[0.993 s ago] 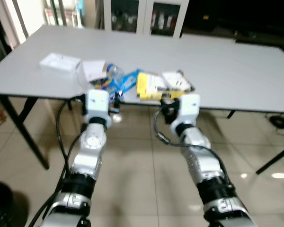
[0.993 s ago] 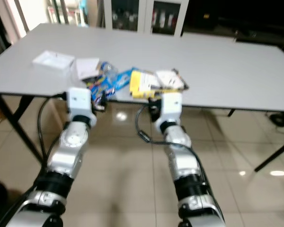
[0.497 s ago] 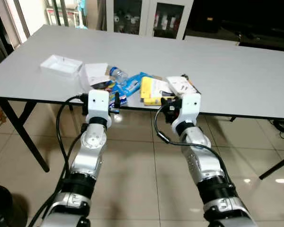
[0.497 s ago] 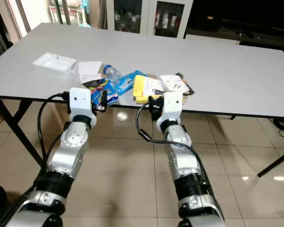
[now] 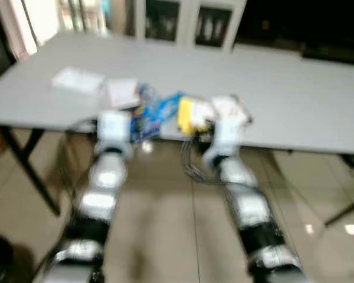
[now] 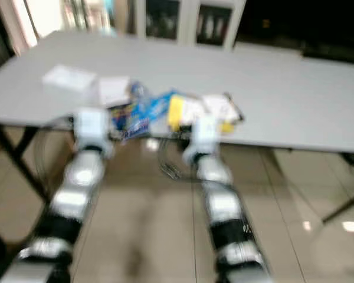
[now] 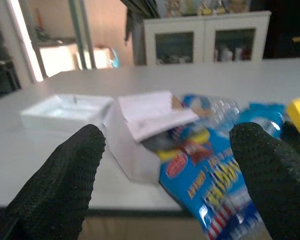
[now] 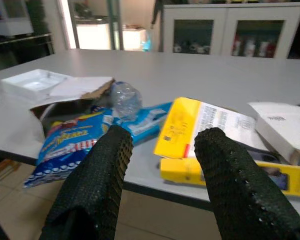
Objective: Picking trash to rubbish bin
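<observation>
grey table (image 5: 295, 100) carries the trash near its front edge, the yellow box (image 8: 200, 131) and blue wrapper (image 7: 210, 177), so both grippers, left gripper (image 7: 167, 170) and right gripper (image 8: 160, 150), wait wide open, holding nothing.

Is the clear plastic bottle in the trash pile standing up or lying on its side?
Lying on its side. The clear plastic bottle rests flat on the grey table, between the white cardboard box and the blue snack wrapper.
</observation>
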Robot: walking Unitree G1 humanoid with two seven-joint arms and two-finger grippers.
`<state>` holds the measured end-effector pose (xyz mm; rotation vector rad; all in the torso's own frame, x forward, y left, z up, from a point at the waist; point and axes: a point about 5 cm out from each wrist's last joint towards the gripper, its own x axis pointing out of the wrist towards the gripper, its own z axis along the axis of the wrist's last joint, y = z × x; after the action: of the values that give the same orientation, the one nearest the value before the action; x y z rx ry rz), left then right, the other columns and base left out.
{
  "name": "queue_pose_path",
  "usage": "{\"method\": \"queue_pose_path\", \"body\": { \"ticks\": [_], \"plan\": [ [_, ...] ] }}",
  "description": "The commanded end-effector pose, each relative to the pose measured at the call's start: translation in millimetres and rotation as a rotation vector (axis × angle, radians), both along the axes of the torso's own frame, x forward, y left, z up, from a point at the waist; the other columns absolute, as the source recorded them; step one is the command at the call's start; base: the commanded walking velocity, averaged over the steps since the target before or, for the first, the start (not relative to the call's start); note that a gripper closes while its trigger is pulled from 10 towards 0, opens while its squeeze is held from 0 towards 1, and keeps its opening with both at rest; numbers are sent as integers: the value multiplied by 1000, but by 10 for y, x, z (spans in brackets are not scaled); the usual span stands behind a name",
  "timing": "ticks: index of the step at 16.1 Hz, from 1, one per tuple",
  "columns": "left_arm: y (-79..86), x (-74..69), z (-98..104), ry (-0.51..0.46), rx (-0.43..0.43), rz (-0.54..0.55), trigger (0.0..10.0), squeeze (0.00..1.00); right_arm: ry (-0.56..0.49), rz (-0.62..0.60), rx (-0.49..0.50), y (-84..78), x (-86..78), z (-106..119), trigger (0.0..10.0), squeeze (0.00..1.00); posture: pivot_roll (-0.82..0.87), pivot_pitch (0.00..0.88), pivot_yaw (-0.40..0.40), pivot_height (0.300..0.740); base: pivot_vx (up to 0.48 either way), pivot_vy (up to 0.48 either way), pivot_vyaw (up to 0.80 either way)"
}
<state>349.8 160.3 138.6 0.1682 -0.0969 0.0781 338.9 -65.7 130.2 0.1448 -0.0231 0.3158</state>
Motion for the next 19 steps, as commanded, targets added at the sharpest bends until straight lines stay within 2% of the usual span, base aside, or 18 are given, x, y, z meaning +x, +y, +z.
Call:
{"method": "queue_pose_path", "body": {
  "ticks": [1,9,16,17,18,19],
  "plan": [
    [-156,11,35,-14,-7,-46,10000,0,-18,-38,-4,-145,37,43,10000,0,19,16,-96,740,428,0,0],
    [-158,9,30,-14,-2,-46,10000,0,-16,-33,-3,-142,33,38,10000,0,18,16,-95,740,353,0,0],
    [-220,-29,91,-38,-18,-90,10000,0,-19,-11,-9,-138,29,46,10000,0,16,19,-96,740,0,0,0],
    [-257,-47,130,-35,-30,-114,10000,0,-20,-9,-9,-145,30,48,10000,0,17,20,-95,740,0,0,0],
    [-310,-79,139,-11,-81,-156,10000,0,-20,-8,-9,-146,30,48,10000,0,18,21,-96,740,0,0,0],
    [-358,-131,135,30,-216,-202,10000,0,-20,-5,-8,-141,29,50,10000,0,17,23,-96,740,0,0,0]
  ]
}}
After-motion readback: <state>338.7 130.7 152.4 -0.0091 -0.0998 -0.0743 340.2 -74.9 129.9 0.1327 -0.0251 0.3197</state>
